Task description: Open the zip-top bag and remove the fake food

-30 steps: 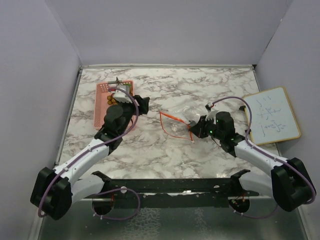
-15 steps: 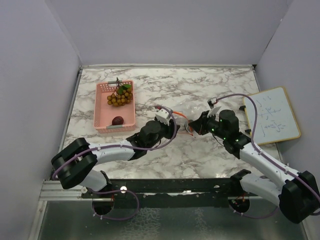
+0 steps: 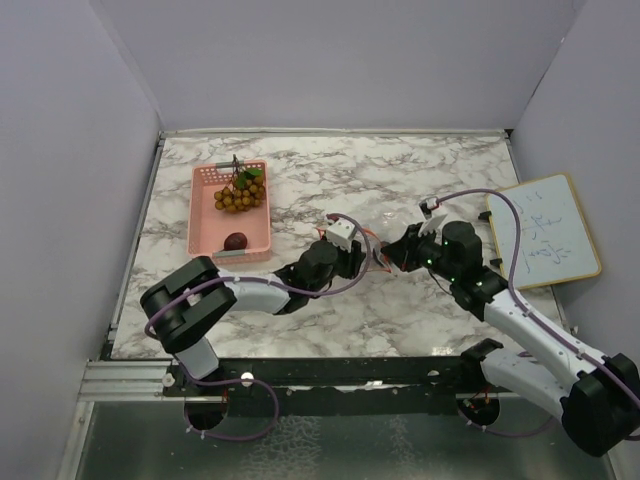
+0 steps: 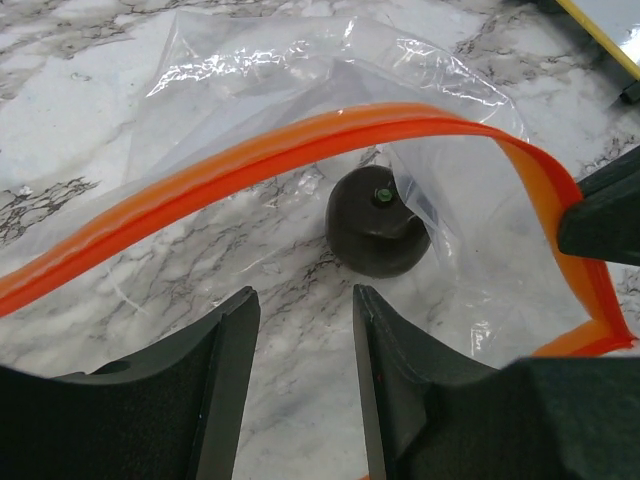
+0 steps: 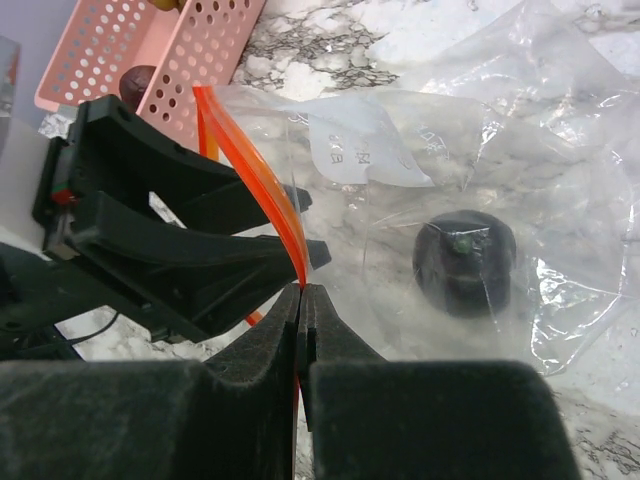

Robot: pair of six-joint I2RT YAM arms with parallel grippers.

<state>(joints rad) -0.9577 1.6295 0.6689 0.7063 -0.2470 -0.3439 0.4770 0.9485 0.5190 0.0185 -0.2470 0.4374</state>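
From the top camera, the bag (image 3: pixel 383 222) lay on the marble table (image 3: pixel 330 170) about mid-way across, clear and crinkled, with its orange zip strip (image 3: pixel 371 246) towards the arms. The left claw (image 3: pixel 362 258) and the right claw (image 3: pixel 388 256) met at that strip, very close to each other. Whether either was apart or together could not be told from this height. Well to the left stood a pink basket (image 3: pixel 197 215) with a bunch of golden-brown grapes (image 3: pixel 240 197) at its far end and a small maroon fruit (image 3: pixel 236 241) at its near end. A whiteboard (image 3: pixel 545 232) lay by the right edge.

From the left wrist camera, the left claw (image 4: pixel 305 300) had its two fingers (image 4: pixel 225 400) apart with nothing between them, and bare marble showed in the gap. They pointed at the mouth of the bag (image 4: pixel 260 80). The zip strip (image 4: pixel 300 140) arched across just beyond the fingertips, and a dark round fruit (image 4: pixel 375 235) lay inside the plastic past it.

From the right wrist camera, the right claw (image 5: pixel 300 292) was pressed together on the zip strip (image 5: pixel 255 170), holding the bag (image 5: pixel 520 150) by its mouth. The strip rose up and to the left from the pinch. The left claw's open fingers (image 5: pixel 200 235) lay just beside it. The dark round fruit (image 5: pixel 465 262) sat inside the bag, to the right. A corner of the basket (image 5: pixel 205 45) showed at the upper left.
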